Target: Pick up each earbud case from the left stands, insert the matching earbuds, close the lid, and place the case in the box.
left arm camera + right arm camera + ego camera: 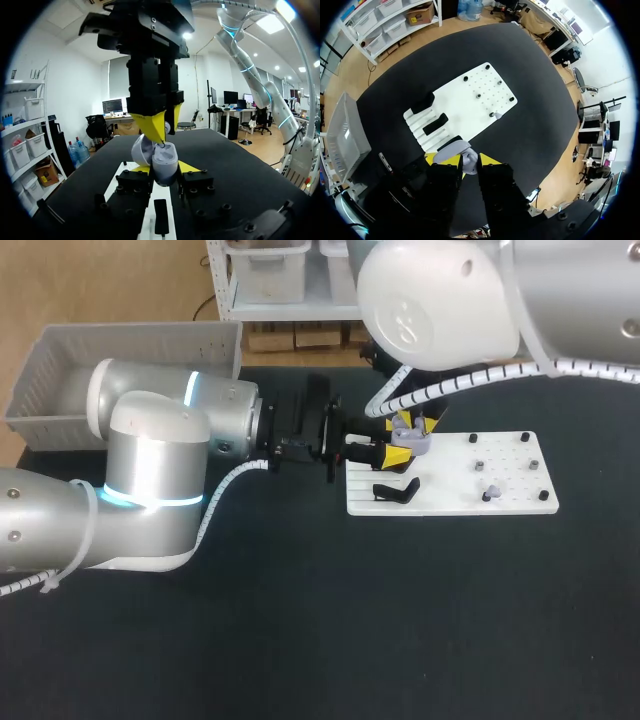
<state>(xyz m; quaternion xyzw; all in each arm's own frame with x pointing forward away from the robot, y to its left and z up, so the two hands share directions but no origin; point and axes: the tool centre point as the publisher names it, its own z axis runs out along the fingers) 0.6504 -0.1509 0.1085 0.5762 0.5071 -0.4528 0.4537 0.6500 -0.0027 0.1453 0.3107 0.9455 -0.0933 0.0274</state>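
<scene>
The left gripper (165, 169) is closed on a lavender earbud case (164, 161), with one yellow finger on each flank. It holds the case mouth-up, and the lid (140, 150) is swung open and leans off to one side. Straight above that mouth, very close to it, the right gripper (161, 127) points down into the case. It carries a small lavender earbud between its yellow fingers. The step in hand looks like seating an earbud: the case lies directly under the right gripper, and what remains seems a short drop along that gripper's own line. The open lid just beside it is the one thing likely to get in the way. Under and ahead of the left gripper lies the white board (510, 502), with a black stand (396, 491) close beside the gripper. A small pale piece (495, 115), perhaps an earbud, sits further out among the pegs. The grey box (130, 345) sits well behind the left gripper, beside that arm's elbow
</scene>
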